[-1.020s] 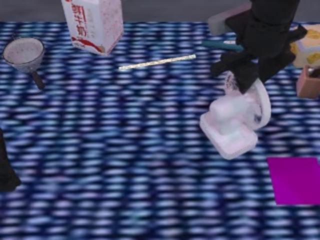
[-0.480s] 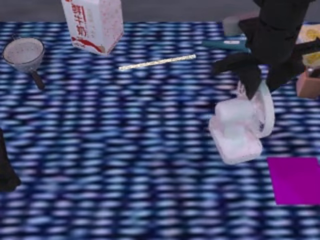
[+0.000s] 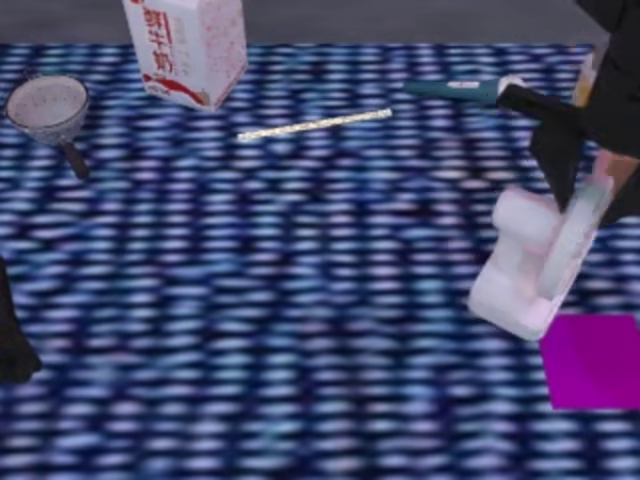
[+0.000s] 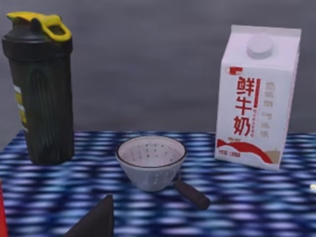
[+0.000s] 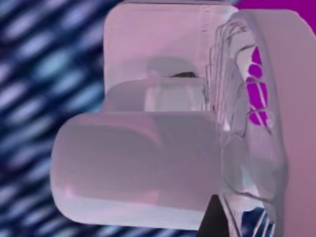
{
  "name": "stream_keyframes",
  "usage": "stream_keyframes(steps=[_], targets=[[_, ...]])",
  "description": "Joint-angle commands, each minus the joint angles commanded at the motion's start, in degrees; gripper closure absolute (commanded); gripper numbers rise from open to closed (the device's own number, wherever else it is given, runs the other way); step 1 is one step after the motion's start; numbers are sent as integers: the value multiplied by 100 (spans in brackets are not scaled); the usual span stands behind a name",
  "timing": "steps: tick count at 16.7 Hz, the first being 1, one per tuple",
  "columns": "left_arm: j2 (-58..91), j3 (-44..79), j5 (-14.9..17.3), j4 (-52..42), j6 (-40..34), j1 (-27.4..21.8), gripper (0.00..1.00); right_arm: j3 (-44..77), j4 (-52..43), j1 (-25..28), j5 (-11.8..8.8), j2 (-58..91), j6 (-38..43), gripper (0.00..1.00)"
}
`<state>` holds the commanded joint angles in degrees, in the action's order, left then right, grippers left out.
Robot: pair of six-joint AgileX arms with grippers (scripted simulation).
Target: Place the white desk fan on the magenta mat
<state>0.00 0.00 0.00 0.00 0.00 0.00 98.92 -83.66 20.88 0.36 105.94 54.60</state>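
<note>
Blue patterned cloth (image 3: 300, 300) holds a milk carton (image 3: 187, 45) and strainer (image 3: 48, 108). Right gripper (image 3: 585, 190) grips the white desk fan (image 3: 530, 262) beside the magenta mat (image 3: 592, 360). Left arm (image 3: 12, 340) sits parked; I cannot tell its jaws.

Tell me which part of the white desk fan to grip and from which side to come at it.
Grip the white desk fan by the rim of its round grille head, coming down from above. The head stands edge-up as a thin disc two fingers can span, while the motor housing and square base look bulkier. The right gripper holds it about there now, near the magenta mat. The left arm is parked at the table's left edge.
</note>
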Motion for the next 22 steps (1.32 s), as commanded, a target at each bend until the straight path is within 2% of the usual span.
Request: stream_keyframes(steps=[5, 9, 13, 18, 22], targets=[[0, 0, 0, 0, 0, 0, 0, -1189, 300, -285, 2, -979, 2960, 100], [0, 0, 0, 0, 0, 0, 0, -1962, 490, -462, 5, -1582, 4462, 100], [0, 0, 0, 0, 0, 0, 0, -2302, 586, -538, 7, -1850, 4992, 100], [0, 0, 0, 0, 0, 0, 0, -2309, 601, -507, 5, -1828, 4986, 100], [0, 0, 0, 0, 0, 0, 0, -2772, 1146, -542, 5, -1789, 4985, 100]])
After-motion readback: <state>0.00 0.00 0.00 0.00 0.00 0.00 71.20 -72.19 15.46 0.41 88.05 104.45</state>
